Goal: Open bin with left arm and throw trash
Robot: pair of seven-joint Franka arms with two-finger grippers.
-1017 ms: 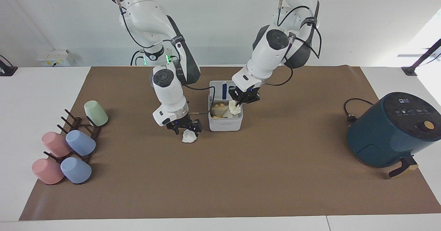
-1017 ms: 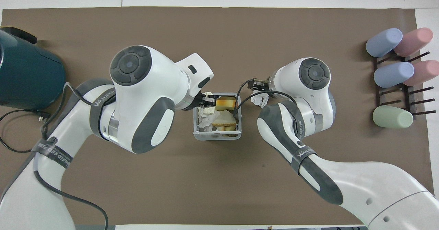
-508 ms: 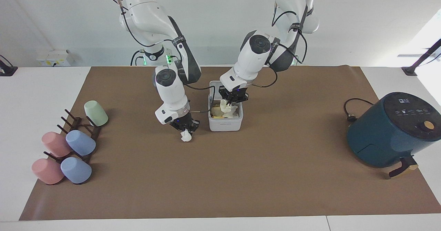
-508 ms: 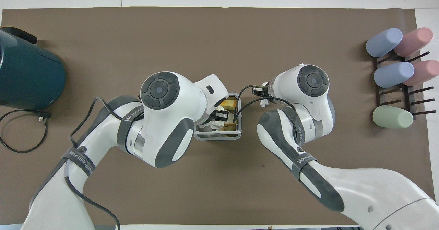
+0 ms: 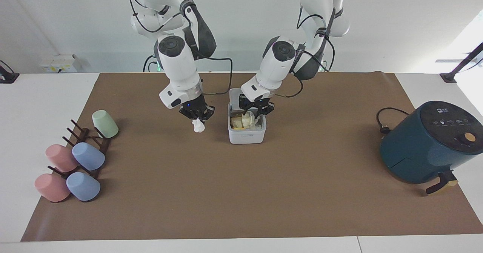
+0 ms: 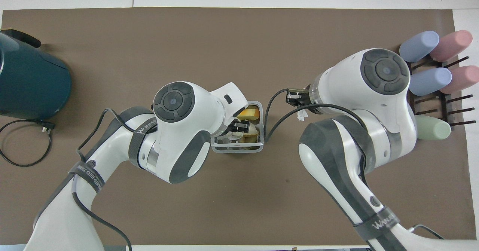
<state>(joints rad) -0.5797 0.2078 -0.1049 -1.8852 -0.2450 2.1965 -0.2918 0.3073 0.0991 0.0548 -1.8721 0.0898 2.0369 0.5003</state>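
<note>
- The bin (image 5: 247, 132) sits mid-table on the brown mat (image 5: 241, 192), lid (image 5: 234, 96) swung up on the robots' side, so you can count the opening step as done.
- You are in the throw-trash step now, with both arms working it.
- The left gripper (image 5: 256, 111) is down at the bin's mouth, over the contents. A crumpled white paper wad (image 5: 247, 118) lies right at its tips, on top of the yellow block (image 5: 237, 123) and other paper inside.
- The left claw is no longer pinching that wad and has let go; the tips are spread.
- The right gripper (image 5: 197, 113) is up in the air over bare mat beside the bin, toward the right arm's end of the table, closed on a second paper wad (image 5: 198, 126) that dangles below its fingers.
- Next for you, as I judge it: lift the left gripper clear of the opening, since the mouth is small and two claws will not fit.
- Then carry the right gripper sideways until the hanging wad is over the bin, lower a little, and release.
- Watch the black cable (image 6: 275, 110) of the right arm draped near the bin's rim; it could snag.
- Risk: the bin looks nearly full, so the wad may sit high or roll off.
- The air fryer (image 5: 430, 143) and the cups on the rack (image 5: 75, 158) are well apart and not involved.
</note>
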